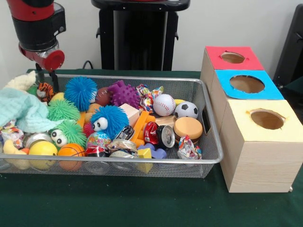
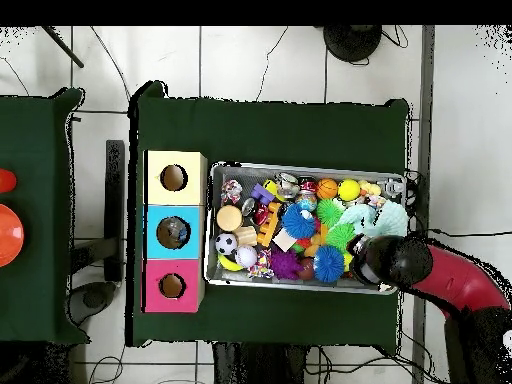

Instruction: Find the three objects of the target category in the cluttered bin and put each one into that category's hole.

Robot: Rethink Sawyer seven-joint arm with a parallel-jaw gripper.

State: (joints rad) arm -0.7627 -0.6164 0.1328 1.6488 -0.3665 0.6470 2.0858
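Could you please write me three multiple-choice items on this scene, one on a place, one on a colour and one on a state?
1. In the front view, where are the three boxes relative to the wire bin?
A. To its right
B. To its left
C. Inside it

2. What colour is the top of the middle box?
A. Green
B. Blue
C. Orange

3. Where is the baseball now?
A. In the claw
B. In a hole
C. Lying in the bin

Answers:
1. A, the boxes stand in a row off the bin's right end.
2. B, it sits between the red-topped box and the yellow-topped box.
3. C, it rests among the toys beside the soccer ball.
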